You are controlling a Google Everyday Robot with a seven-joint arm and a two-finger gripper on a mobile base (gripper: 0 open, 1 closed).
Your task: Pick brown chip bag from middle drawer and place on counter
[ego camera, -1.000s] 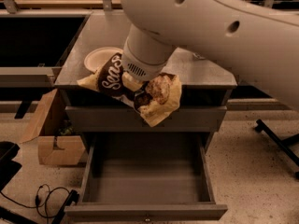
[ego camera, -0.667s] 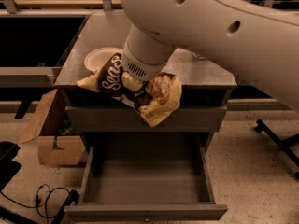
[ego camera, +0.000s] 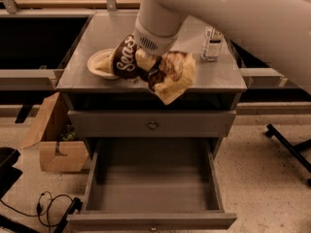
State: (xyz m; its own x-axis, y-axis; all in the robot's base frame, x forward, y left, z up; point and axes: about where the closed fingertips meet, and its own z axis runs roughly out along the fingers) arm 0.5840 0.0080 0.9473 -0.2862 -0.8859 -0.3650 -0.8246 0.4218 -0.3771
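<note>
Claw [ego camera: 154, 73]: it hangs under the big white arm [ego camera: 233, 13], low over the front edge of the bench, and it is pinching the brown chip bag.
Brown chip bag [ego camera: 125, 57]: scrunched up in the claw, partly over the bench and partly poking out past its front edge (I cannot tell if it touches the top).
Bench [ego camera: 223, 74]: flat grey top, at 12 o'clock from the open drawer.
Middle drawer [ego camera: 153, 183]: pulled out wide, at 6 o'clock from the bag, with nothing in it.
Done: the bag is out of the drawer and up at the bench.
Left to do: I think the bag must go a bit more toward 12 o'clock, be set down, and be let go.
Bags: one.
Bowls: one cream bowl [ego camera: 99, 64], at 9 o'clock from the bag, right up against it.
Cans: one small can [ego camera: 212, 43], at 2 o'clock from the bag, well apart.
Drawers: two, the open one and one shut drawer [ego camera: 151, 124] just above it.
Boxes: one cardboard box [ego camera: 54, 144] on the floor, at 9 o'clock from the open drawer.
</note>
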